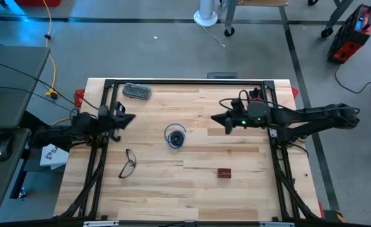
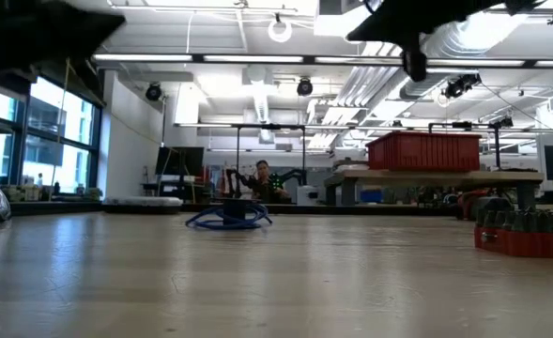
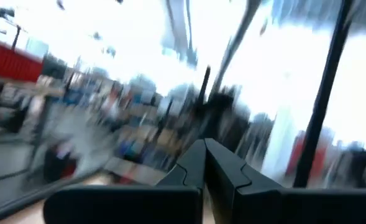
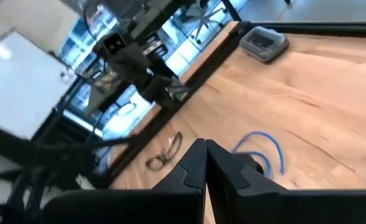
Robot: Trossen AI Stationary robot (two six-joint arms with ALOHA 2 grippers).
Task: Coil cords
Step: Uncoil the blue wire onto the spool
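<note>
- left gripper point(image 1: 127, 118): up off the table at the left frame, jaws clenched, nothing in them. Moving, well clear of the work.
- eyeglasses point(image 1: 128, 163): front-left of centre, near the coil but apart from it, not involved.
- cords point(image 1: 176, 135): mid-table, between the two arms, lying flat as a small round blue-and-dark coil. Neither gripper touches it.
- Axis: a round coil has no real long axis. A short loose blue tail arcs out on one side in the right wrist view; I can't call its heading from overhead.
- right gripper point(image 1: 218, 118): raised, pointing toward the coil, jaws clenched and empty.
- red block point(image 1: 223, 172): front-right, well apart, irrelevant.
- Step, my read: coil looks wound, both arms moving in, about to start work.
- Next: open one gripper, come down on the tail, tuck it in without dragging the loops apart.
</note>
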